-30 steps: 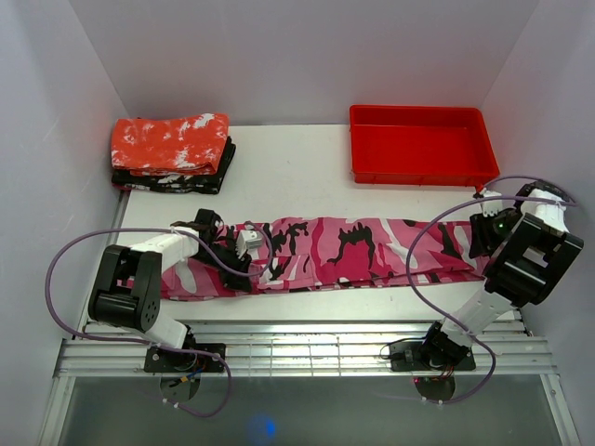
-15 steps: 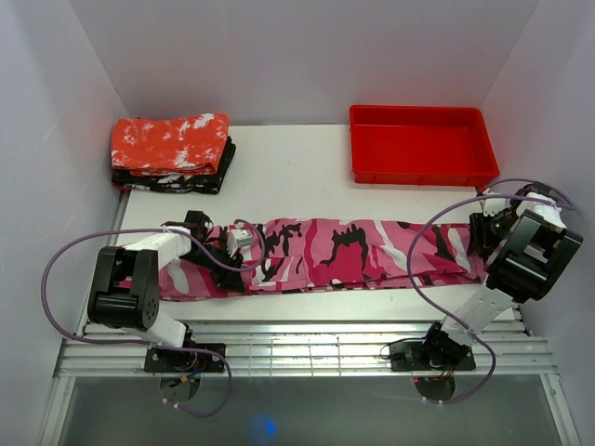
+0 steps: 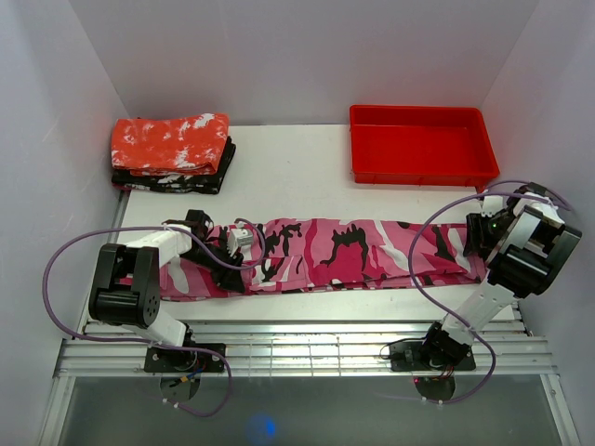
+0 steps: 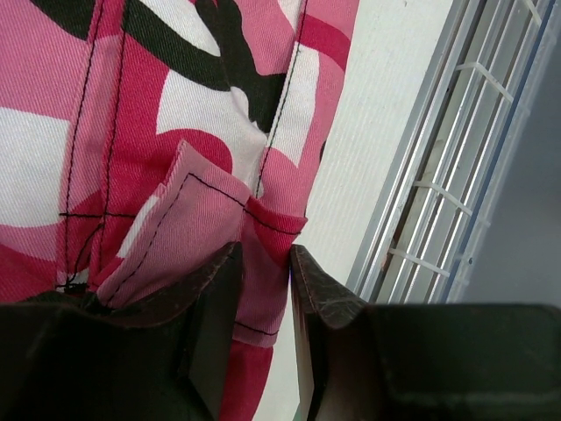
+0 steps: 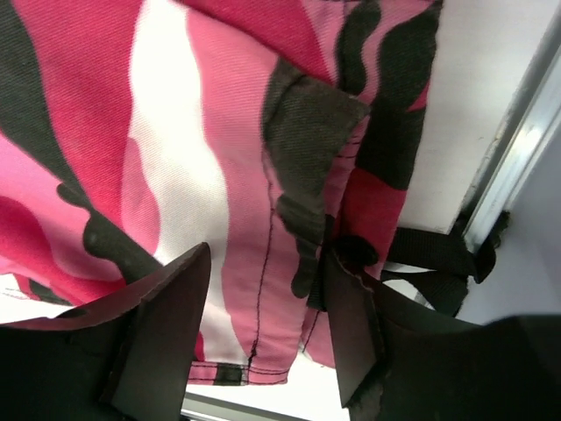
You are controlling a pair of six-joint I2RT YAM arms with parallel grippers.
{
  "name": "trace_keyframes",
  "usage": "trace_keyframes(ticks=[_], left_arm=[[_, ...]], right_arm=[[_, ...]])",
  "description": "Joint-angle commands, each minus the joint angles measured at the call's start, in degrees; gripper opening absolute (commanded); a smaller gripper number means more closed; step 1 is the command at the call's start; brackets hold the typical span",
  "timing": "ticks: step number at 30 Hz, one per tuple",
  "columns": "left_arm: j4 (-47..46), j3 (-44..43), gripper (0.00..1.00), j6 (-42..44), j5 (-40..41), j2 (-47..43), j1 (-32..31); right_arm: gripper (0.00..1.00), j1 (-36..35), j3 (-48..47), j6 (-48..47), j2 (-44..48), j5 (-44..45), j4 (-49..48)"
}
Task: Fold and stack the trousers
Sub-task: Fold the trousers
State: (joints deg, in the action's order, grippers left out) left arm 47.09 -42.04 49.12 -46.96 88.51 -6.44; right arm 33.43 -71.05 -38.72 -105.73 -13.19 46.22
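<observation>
trousers [image 3: 353,251] lie stretched in a long band on the table [image 3: 297,186], reaching from one gripper across to the other. the left gripper [image 4: 266,263] has its fingers partly open around a thin raised fold of the cloth, right at a stitched seam corner. the rest of the leg spreads flat ahead of its tips, and the table's edge is just to its right. that gripper looks placed to hold one end so the length can be drawn straight before folding.

at the other end the right gripper [image 5: 267,263] has its fingers well apart, low over the cloth, with a stitched edge and a dark blotch between them. a black strap [image 5: 429,254] shows just beside its right finger. i judge it is set to take hold, not gripping yet.

past the right gripper, further out, sits a red tray [image 3: 423,175]. out beyond the left gripper lies a folded red cloth [image 3: 172,141], well apart.
</observation>
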Motion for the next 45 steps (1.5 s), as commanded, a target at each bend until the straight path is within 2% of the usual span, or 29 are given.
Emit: trace_keyframes(ticks=[1,2,4,5,6,7,8,10,14,16,20,25,26,27,28,29,31,33,35,39,45], left_arm=[[-1.91,4.16,0.43,4.49,25.07,3.25,1.08],[-2.09,4.16,0.44,4.40,25.16,3.34,1.08],[-2.09,4.16,0.47,4.49,25.34,3.34,1.08],[-2.09,3.99,0.48,4.49,25.34,3.34,1.16],[-2.09,3.99,0.49,4.49,25.43,3.42,1.08],[-1.92,3.90,0.55,4.49,25.51,3.68,1.08],[-1.65,3.90,0.56,4.66,25.60,3.86,1.08],[-1.47,3.90,0.64,5.10,26.04,4.04,1.08],[-1.83,4.34,0.66,5.19,26.30,3.95,1.16],[-2.00,4.51,0.76,5.19,26.39,4.21,1.25],[-2.27,4.78,0.79,4.93,26.31,4.57,1.25],[-2.35,4.95,0.81,4.67,26.13,4.57,1.25],[-2.27,4.95,0.82,4.67,26.04,4.57,1.34],[-2.27,4.95,0.82,4.49,25.95,4.74,1.25],[-2.18,5.04,0.82,4.40,26.04,4.83,1.25],[-2.18,5.04,0.83,4.49,25.95,4.83,1.34],[-2.18,5.04,0.83,4.58,25.52,4.74,1.25],[-2.18,4.52,0.84,4.49,25.16,4.92,1.34],[-2.09,4.16,0.84,4.31,24.81,5.18,1.34],[-2.09,3.55,0.84,4.23,24.55,5.53,1.34],[-1.83,3.55,0.85,4.31,24.46,4.66,1.25]], right_arm=[[0.59,0.23,-0.58,0.75,-2.20,1.24,-0.69],[0.41,0.23,-0.76,0.75,-2.37,0.98,-0.17],[0.24,0.23,-1.72,0.40,-2.37,0.18,1.15],[0.12,0.23,-2.16,0.05,-2.11,0.18,1.42],[0.08,0.23,-2.51,-0.13,-1.85,0.62,1.77],[0.08,0.23,-3.04,-0.39,-1.67,0.80,2.55],[0.08,0.23,-4.35,-0.74,-1.06,0.97,2.82],[0.08,0.23,-5.85,-1.36,-0.44,1.94,3.53],[0.08,0.32,-9.28,-3.02,0.61,4.66,5.11],[0.08,0.41,-9.99,-4.43,1.05,6.68,5.11],[0.08,0.76,-8.68,-5.75,1.06,8.35,3.97],[0.08,0.58,-3.50,-6.19,-0.17,10.90,-3.13],[0.15,0.58,-3.40,-6.45,-1.13,10.47,-2.89],[0.27,0.58,-3.75,-6.20,-1.66,8.81,-2.10],[0.55,0.58,-4.27,-6.02,-1.84,7.49,0.86],[0.66,0.58,-4.28,-6.02,-1.50,6.52,1.94],[0.75,0.58,-4.01,-6.02,-0.09,5.02,3.17],[0.76,0.67,-3.57,-6.19,2.36,5.10,4.49],[0.73,1.02,-2.61,-6.37,3.86,5.28,5.37],[0.57,1.20,-1.73,-6.55,3.34,3.62,6.52],[0.55,1.20,-0.50,-4.70,0.88,2.81,7.75]])
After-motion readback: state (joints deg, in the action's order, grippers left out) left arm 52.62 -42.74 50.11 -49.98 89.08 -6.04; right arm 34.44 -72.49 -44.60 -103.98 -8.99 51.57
